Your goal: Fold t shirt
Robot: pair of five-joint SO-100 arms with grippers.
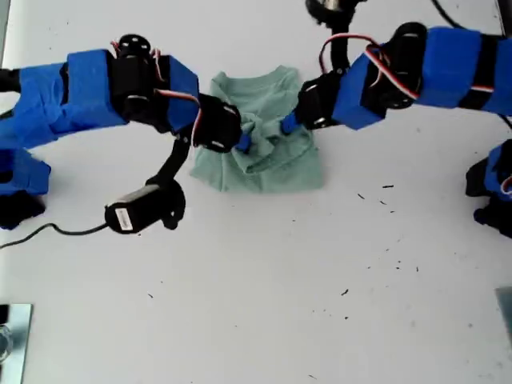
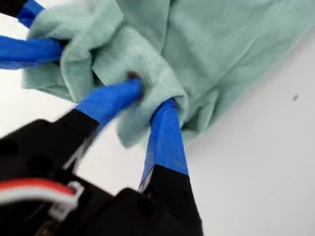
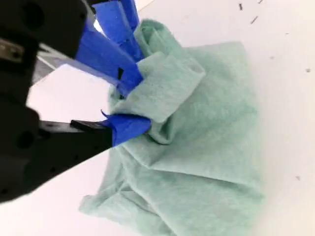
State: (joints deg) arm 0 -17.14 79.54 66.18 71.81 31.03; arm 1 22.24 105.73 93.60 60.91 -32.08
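So the t shirt [image 1: 276, 172] is bunched up on the white tabletop [image 1: 264, 304], sitting around 12 o'clock from the middle of the exterior view, neck end toward 12 and hem toward 6. One arm reaches in from 9 o'clock, the other from 3 o'clock, and their blue tips meet in the middle of the cloth.

From up there you honestly can't see what the tips are doing, they're just buried in the folds. The wrist views sort that out. The first wrist view shows the first end effector [image 2: 155, 96] with its two blue fingers [image 2: 165, 142] pinching a wad of the t shirt [image 2: 236, 44], cloth squeezed between them. The second end effector [image 2: 47, 32] pokes into the same bunch just beyond it.

The second wrist view has the second end effector [image 3: 140, 101] clamped on a rolled-over fold of the t shirt [image 3: 206, 162], with the first end effector [image 3: 118, 24] close behind. It also catches the hem corner and the dark specks [image 3: 246, 12] past it, which sit at about 4 o'clock from the shirt in the exterior view [image 1: 387, 187]. That suggests the second end effector [image 1: 244, 142] is on the 9 o'clock arm and the first end effector [image 1: 288, 124] is on the 3 o'clock arm.

Only the exterior view shows the black camera [image 1: 140, 210] hanging under the 9 o'clock arm.
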